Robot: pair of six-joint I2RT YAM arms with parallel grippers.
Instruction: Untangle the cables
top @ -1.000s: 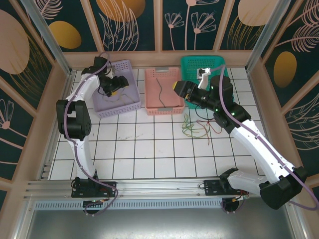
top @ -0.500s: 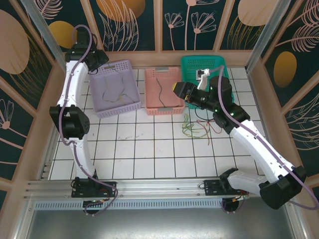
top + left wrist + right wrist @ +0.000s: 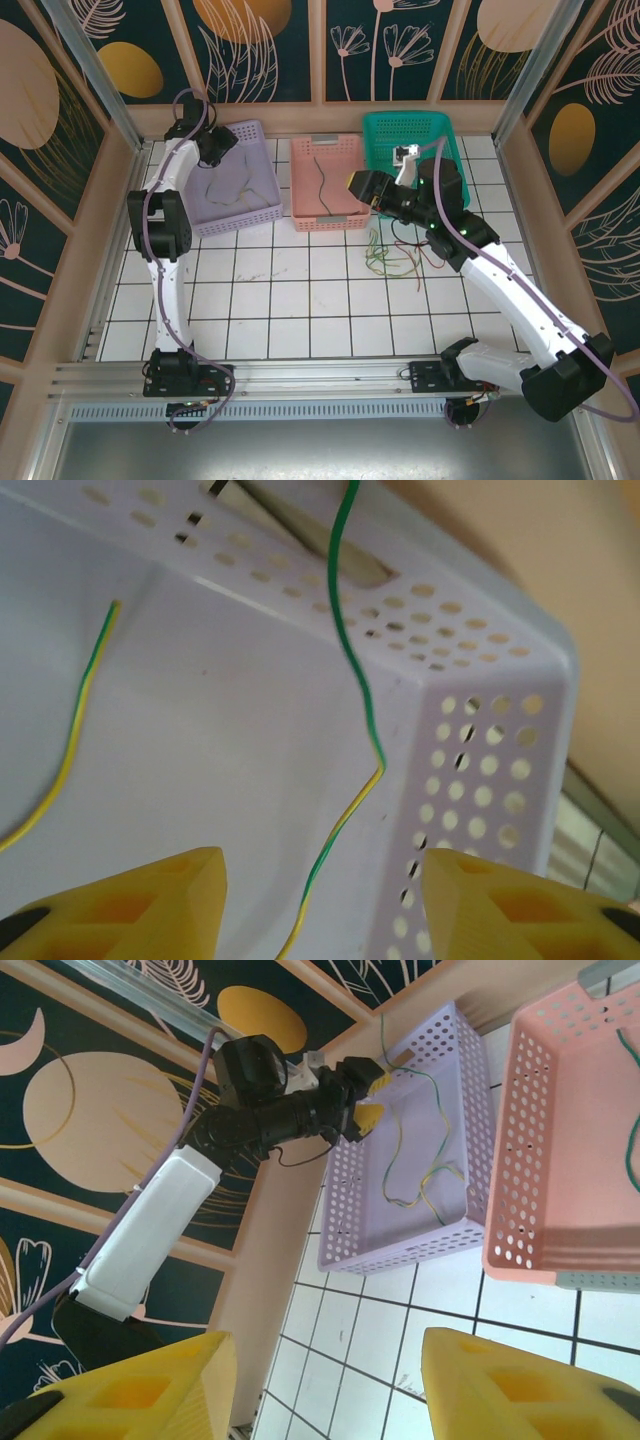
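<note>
1. A loose tangle of cables (image 3: 388, 255), green, yellowish and reddish, lies on the tabletop (image 3: 300, 290). It sits near the front right corner of the pink basket (image 3: 298, 185), on the side toward the arm bases.
2. One dark cable (image 3: 320, 188) lies lengthwise inside the pink basket.
3. Yellow-green cables (image 3: 235, 190) curl in the lilac basket (image 3: 240, 220), which stands just left of the pink basket. One yellow-green strand (image 3: 352, 680) rises past that basket's perforated wall.
4. A green basket (image 3: 385, 125) stands just right of the pink basket.
5. The left pincer (image 3: 322, 865) hangs over the lilac basket's far corner, on the side away from the pink basket. Its fingers are apart, and the strand runs between them without visibly touching either.
6. The right pincer (image 3: 328, 1340) hovers at the pink basket's right edge, fingers apart with nothing between them.
</note>
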